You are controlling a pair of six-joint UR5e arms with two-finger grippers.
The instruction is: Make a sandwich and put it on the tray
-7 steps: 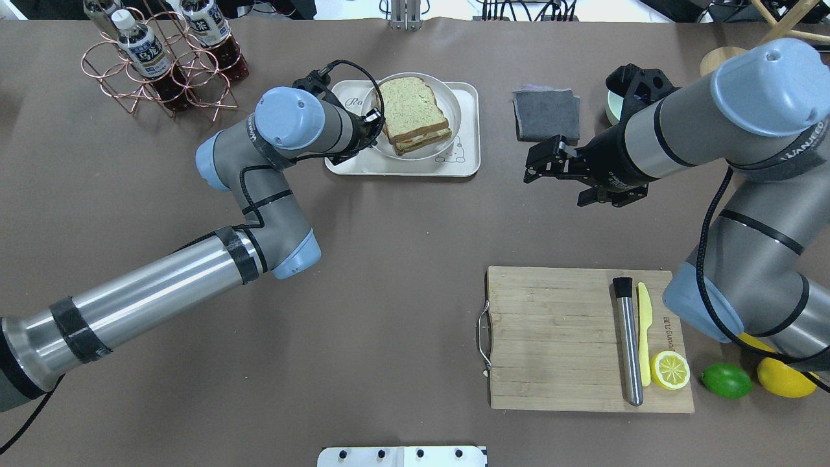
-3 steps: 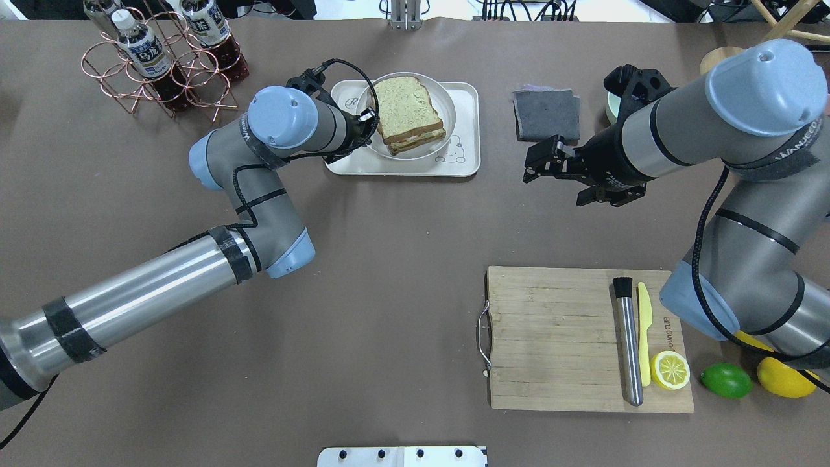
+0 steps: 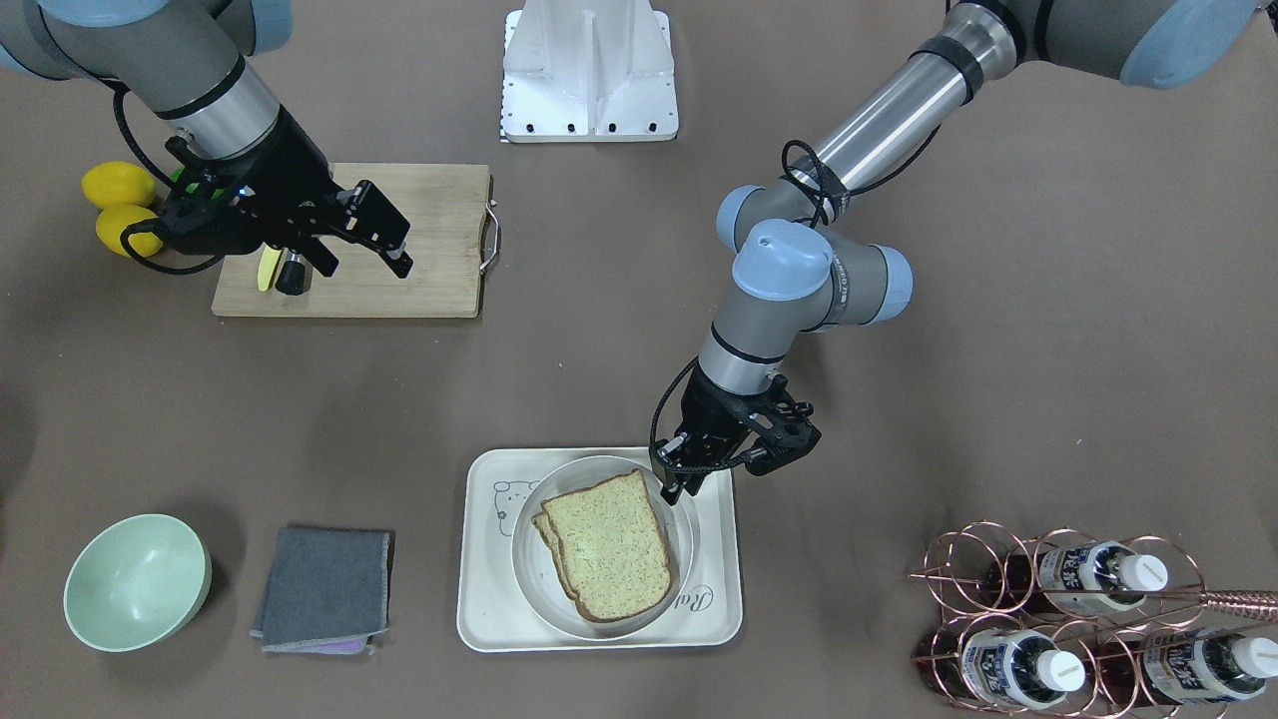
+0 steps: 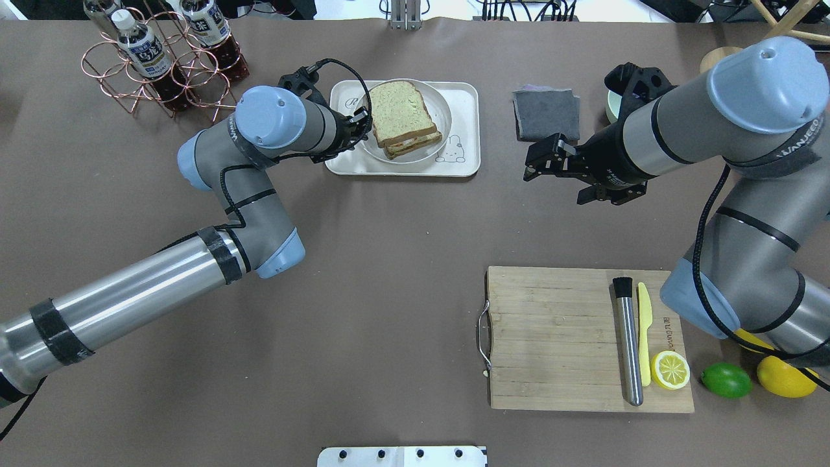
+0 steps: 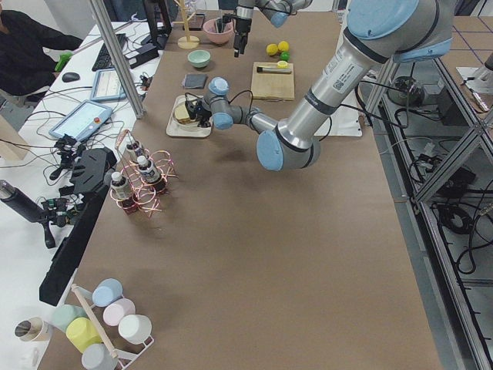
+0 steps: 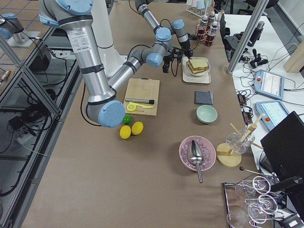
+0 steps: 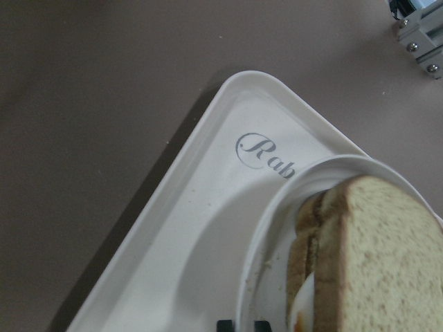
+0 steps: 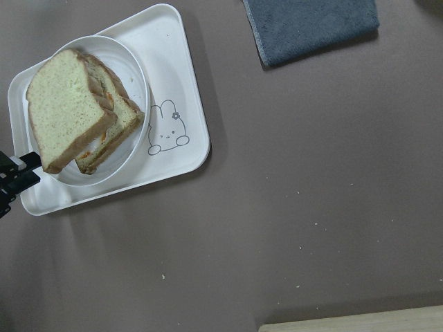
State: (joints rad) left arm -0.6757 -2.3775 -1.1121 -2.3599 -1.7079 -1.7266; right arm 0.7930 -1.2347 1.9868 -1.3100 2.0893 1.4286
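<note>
The sandwich (image 4: 399,113) is two speckled brown-crusted slices with white and orange showing between them. It lies on a small round pale plate (image 4: 439,123). That plate sits on the cream tray (image 4: 464,104) at the far middle of the table. My left gripper (image 4: 360,123) is just opening at the plate's left rim; its fingertips (image 8: 15,173) are letting go of the edge. In the left wrist view the sandwich (image 7: 387,256), plate rim (image 7: 270,207) and tray script (image 7: 259,149) fill the frame. My right gripper (image 4: 538,161) hovers open and holds nothing, to the right of the tray.
A wooden cutting board (image 4: 551,337) at the near right carries a metal rod (image 4: 628,340), a yellow knife (image 4: 643,324) and a lemon half (image 4: 670,370). Beside it lie a lime (image 4: 726,380) and a lemon (image 4: 786,377). A grey cloth (image 4: 546,113), green bowl (image 3: 135,579) and bottle rack (image 4: 162,61) flank the tray.
My left gripper has carried the plate and sandwich a little left over the tray. The right arm has barely shifted.
</note>
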